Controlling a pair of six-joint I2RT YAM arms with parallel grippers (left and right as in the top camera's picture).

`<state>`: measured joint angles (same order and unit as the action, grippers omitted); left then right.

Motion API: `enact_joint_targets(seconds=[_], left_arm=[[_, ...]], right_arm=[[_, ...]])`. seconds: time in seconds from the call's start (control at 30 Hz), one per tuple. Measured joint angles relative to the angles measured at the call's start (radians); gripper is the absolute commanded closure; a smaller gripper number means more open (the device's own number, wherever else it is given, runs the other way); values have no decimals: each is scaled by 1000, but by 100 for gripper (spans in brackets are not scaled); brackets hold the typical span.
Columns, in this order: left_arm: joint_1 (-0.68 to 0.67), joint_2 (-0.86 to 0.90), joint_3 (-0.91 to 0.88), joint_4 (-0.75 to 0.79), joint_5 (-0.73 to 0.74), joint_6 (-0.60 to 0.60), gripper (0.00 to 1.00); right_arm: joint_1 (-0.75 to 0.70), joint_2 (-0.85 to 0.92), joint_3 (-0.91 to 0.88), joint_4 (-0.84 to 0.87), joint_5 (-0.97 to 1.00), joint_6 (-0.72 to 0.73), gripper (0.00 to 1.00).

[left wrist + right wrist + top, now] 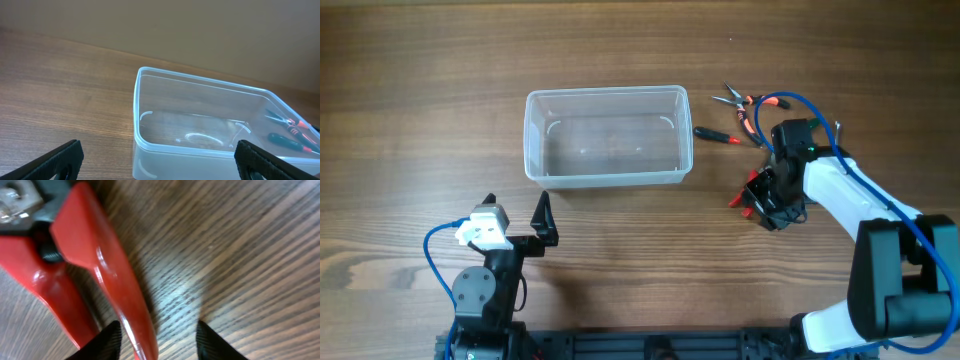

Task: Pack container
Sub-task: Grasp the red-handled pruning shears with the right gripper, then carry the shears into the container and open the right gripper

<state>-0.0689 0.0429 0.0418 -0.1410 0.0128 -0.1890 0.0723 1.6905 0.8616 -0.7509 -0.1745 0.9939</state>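
clear container (606,91) on the wood table (410,110), both grippers open and gripping nothing.
the container is a see-through rectangular tub with rounded corners and a rim, standing upright, the wood showing through its floor. the left gripper (517,212) sits near the corner closest to it, fingers spread wide. its wrist view looks through the tub's walls to the pliers (748,102) and screwdriver (714,134) beyond. off to the right, the right gripper (767,197) is low over a red-handled tool (743,197). only its wrist view shows one red handle lying between the parted fingers, not clamped.
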Motion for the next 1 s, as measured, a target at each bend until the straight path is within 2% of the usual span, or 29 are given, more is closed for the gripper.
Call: enact_joint_targets(seconds=[0.1,0.2,0.27,0.37,0.5,0.63,0.77,0.8,0.87,1.0], left_arm=[[0,0,0,0,0,0,0],[0,0,0,0,0,0,0],[0,0,0,0,0,0,0],[0,0,0,0,0,0,0],[0,0,0,0,0,0,0],[0,0,0,0,0,0,0],[0,0,0,0,0,0,0],[0,0,0,0,0,0,0],[0,0,0,0,0,0,0],[0,0,0,0,0,0,0]], right_arm=[[-1,18,14,-4,-5,6,79],[-1,23,18,21,-19,-3,79],[-1,24,24,43,-30,-29,83],[0,37,53,53,-30,-96,96],[6,32,129,6,-26,-197,96],[58,-55,264,17,-27,-312,96],[172,-180,405,99,-27,-459,96],[229,-217,439,131,-30,-535,96],[285,-241,457,164,-42,-621,96],[421,-234,462,188,-68,-892,96]])
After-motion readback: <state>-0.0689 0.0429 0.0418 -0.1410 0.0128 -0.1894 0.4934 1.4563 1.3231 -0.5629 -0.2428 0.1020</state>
